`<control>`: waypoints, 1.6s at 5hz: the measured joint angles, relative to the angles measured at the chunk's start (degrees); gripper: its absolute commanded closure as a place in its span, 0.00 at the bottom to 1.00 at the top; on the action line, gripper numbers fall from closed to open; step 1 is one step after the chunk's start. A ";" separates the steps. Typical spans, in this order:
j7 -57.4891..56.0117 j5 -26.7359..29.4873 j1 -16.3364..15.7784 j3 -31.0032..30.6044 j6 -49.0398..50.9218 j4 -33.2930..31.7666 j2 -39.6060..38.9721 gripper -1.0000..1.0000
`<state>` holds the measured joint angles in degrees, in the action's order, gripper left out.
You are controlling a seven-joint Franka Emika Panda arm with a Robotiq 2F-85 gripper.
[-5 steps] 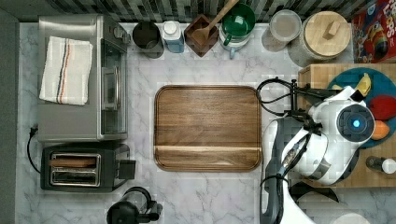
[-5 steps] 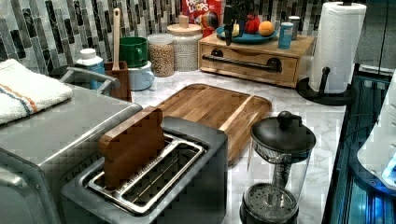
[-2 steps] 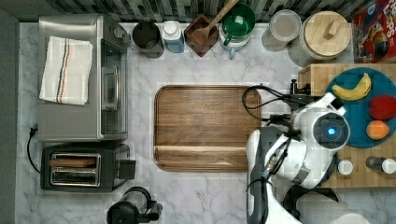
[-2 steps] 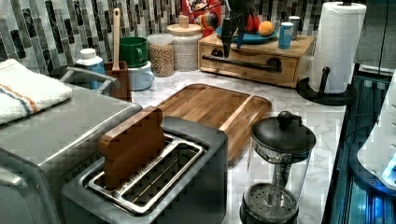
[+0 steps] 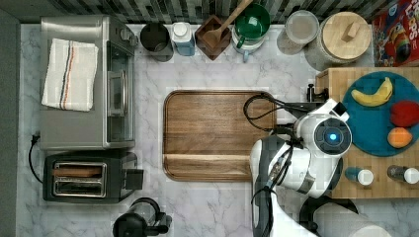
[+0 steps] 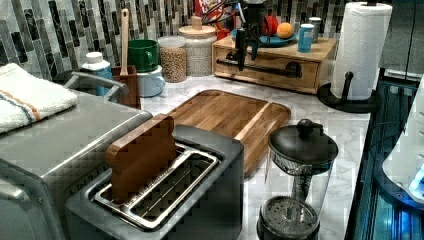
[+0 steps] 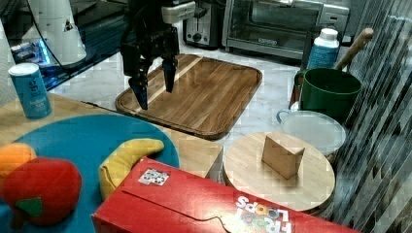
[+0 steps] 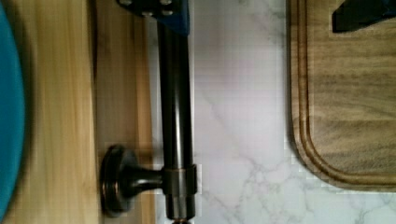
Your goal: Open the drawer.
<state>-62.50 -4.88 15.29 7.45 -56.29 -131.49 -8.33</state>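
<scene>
The drawer (image 6: pixel 272 79) is the front of a light wooden box at the back of the counter, and it looks closed. Its long black bar handle (image 6: pixel 270 69) sits on two black mounts. My gripper (image 6: pixel 247 59) hangs open, fingers pointing down, above the handle's end nearest the left view's left. In the wrist view the handle (image 8: pixel 175 116) runs under one fingertip (image 8: pixel 163 14), while the other fingertip (image 8: pixel 362 14) is over the brown tray's edge. The right view shows the gripper (image 7: pixel 155 93) open with nothing held, just off the box's edge (image 7: pixel 194 153).
A dark brown wooden tray (image 5: pixel 212 133) lies on the marble beside the box. A blue plate (image 5: pixel 380 131) with fruit and small shakers sit on the box top. A paper towel roll (image 6: pixel 361 45) stands beside the box, with jars (image 6: pixel 172 57) along the wall and a French press (image 6: pixel 300 185) in front.
The arm has shifted toward the top view's left, off the box top. The gripper has come down in front of the drawer, still higher than the handle.
</scene>
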 measured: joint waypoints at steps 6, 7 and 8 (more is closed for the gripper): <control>0.39 -1.14 0.70 1.22 -15.16 -3.47 -2.43 0.00; 1.01 -1.92 0.52 1.61 -15.61 -5.26 -2.71 0.00; 1.06 -2.49 0.59 1.84 -15.55 -5.15 -2.67 0.00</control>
<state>-61.44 -7.36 15.88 9.29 -71.84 -136.64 -11.00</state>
